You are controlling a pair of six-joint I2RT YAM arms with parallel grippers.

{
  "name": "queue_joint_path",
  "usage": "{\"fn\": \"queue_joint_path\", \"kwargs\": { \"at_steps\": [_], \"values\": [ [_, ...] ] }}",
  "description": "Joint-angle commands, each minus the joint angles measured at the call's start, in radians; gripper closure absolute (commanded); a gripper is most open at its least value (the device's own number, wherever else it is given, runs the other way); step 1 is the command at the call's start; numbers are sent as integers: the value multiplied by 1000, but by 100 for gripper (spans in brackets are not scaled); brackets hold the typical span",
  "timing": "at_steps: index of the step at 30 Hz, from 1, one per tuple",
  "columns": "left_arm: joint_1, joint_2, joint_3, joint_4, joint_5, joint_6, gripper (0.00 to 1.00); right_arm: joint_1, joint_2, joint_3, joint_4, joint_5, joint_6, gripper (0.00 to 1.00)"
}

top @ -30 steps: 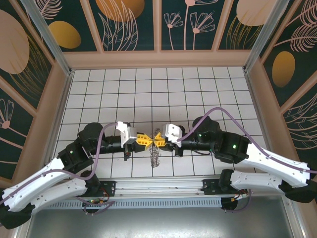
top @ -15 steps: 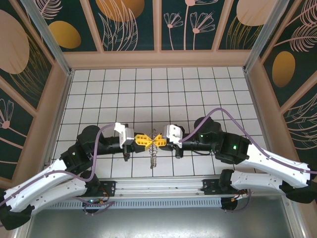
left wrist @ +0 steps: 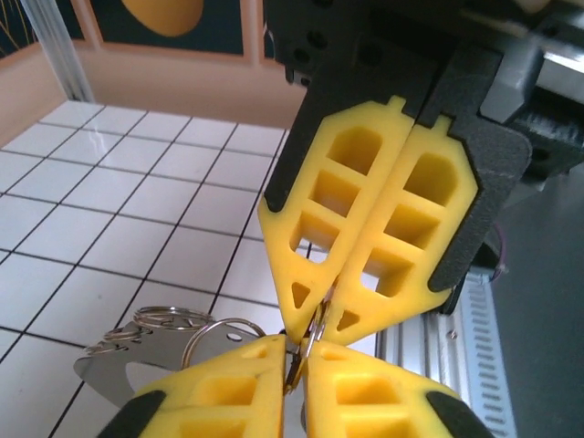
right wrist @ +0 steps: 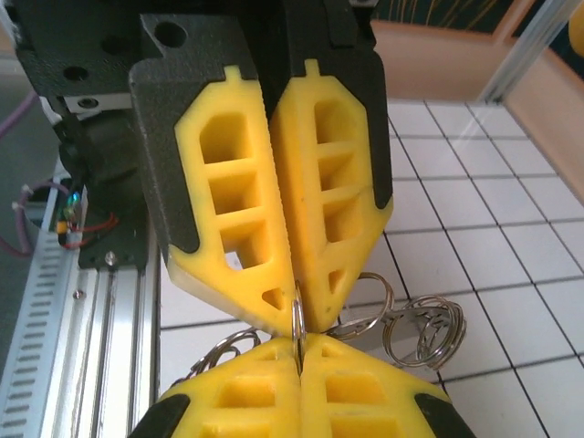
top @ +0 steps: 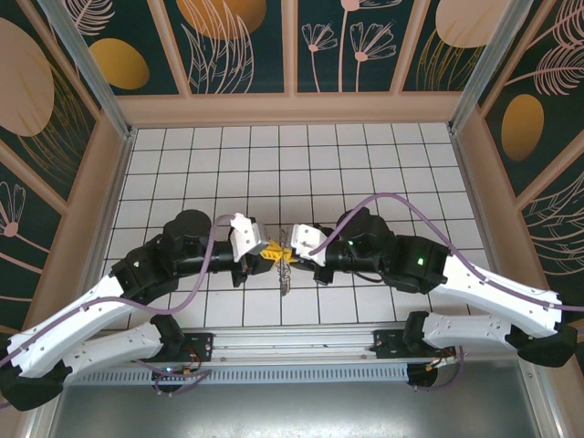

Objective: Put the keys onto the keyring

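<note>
Takes the keyring from both sides just below the centre of the overhead view, left pincer and right pincer meeting tip to tip, the right pressed together on one thin wire loop, the left still closing on it. Lets the remaining silvery rings hang just under the tips over the table, at lower left in the left wrist view and lower right in the right wrist view.

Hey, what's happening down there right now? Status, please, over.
Right gripper shut, left gripper still closing, tip to tip, on one ring of the keyring. Loose rings dangle beside the fingers. Nothing seen blocking.
</note>
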Motion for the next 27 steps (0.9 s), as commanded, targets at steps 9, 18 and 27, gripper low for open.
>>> {"fn": "queue_joint_path", "kwargs": {
  "at_steps": [9, 18, 27],
  "values": [
    [-10, -100, -91, 263, 131, -59, 100, 29, -30, -45, 99, 43, 15, 89],
    [-9, -159, -166, 494, 232, -150, 100, 47, -98, -158, 278, -26, 33, 79],
    [-9, -188, -241, 620, 267, -228, 100, 46, -146, -197, 366, -82, 23, 93]
  ]
}}
